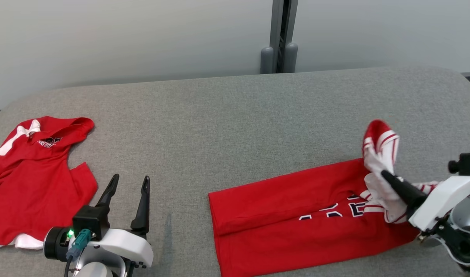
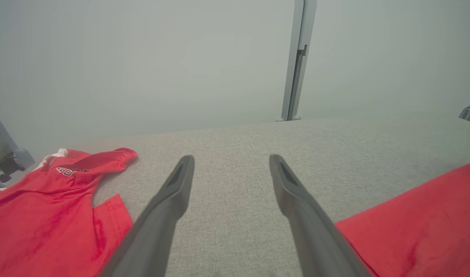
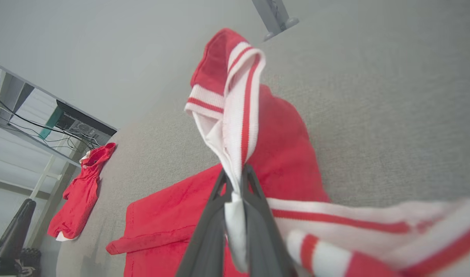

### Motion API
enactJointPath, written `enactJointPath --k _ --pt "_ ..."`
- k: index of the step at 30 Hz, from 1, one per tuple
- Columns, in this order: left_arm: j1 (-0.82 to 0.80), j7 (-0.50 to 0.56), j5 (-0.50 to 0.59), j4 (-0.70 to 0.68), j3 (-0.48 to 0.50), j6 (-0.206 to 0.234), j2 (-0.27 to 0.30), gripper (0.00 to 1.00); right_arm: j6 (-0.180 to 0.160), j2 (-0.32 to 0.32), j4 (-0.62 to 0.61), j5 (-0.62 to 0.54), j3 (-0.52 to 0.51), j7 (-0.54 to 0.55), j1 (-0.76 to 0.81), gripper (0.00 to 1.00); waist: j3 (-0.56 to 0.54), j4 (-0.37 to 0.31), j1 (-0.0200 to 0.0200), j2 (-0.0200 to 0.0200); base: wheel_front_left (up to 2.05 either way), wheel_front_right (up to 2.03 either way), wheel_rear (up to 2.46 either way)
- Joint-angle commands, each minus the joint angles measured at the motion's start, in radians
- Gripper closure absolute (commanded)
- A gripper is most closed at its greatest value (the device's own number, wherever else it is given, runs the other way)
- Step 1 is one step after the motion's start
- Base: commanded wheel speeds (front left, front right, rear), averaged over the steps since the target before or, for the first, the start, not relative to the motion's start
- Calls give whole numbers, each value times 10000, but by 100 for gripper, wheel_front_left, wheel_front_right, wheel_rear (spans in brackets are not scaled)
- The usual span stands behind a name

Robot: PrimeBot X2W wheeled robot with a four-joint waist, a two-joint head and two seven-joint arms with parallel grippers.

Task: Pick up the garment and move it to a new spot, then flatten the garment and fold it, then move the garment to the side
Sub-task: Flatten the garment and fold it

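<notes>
Two red tops lay on the grey table (image 1: 227,127). The one for the job, the garment (image 1: 296,215), was spread long and flat in the lower right of the head view, with dark letters on its front. Its right end was bunched up, and a white cuff (image 1: 381,148) with red stripes stood up off the table there.

The right gripper (image 1: 387,177) came in from the right edge of that picture. Its two dark fingers were pinched tight on the white cloth of the garment. In the right wrist view the right gripper (image 3: 235,175) rose from the bottom middle, and the cuff (image 3: 235,84) stuck up right above its tips. The red body of the garment (image 3: 173,219) lay lower down and to the left, flat on the table. More striped white cloth ran out to the lower right corner.

The left gripper (image 1: 130,181) sat in the lower left of the head view. Its fingers were spread apart, with just grey table between them. It was well apart from the garment, which began off to its right. In the left wrist view the left gripper (image 2: 231,161) pointed up from the bottom, and a red corner of the garment (image 2: 423,219) showed in the lower right.

The other red top (image 1: 31,184) lay crumpled at the left edge of the head view, near the left gripper but not touching it. A grey post (image 1: 280,38) stood at the top middle, behind the table.
</notes>
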Motion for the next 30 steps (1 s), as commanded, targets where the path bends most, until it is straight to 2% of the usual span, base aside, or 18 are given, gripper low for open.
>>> enactJointPath --k 1,6,14,15,19,25,30 --pt "62 -28 88 -23 106 -22 -2 0 1 273 -48 123 -165 257 171 100 -27 -15 0 0 0 0 0" --pt "143 -28 146 -1 324 -123 -76 0 2 1551 -165 699 -849 711 456 100 -79 -31 0 0 0 0 0" --pt "200 -28 302 -1 588 -223 -204 0 2 3573 -444 801 -1625 1189 1088 100 10 70 0 0 0 0 0" --pt "200 -28 302 -1 588 -223 -204 0 2 3573 -444 801 -1625 1189 1088 100 10 70 0 0 0 0 0" --pt "196 -28 397 49 705 -285 -272 0 2 4539 -508 896 -2018 1442 1471 100 40 171 0 0 0 0 0" --pt "161 -28 487 150 794 -434 -416 0 2 5024 -796 1221 -1909 1799 2011 100 89 413 0 0 0 0 0" --pt "102 -28 594 264 877 -540 -486 0 2 5031 -1146 2391 -980 1347 2114 100 139 667 0 0 0 0 0"
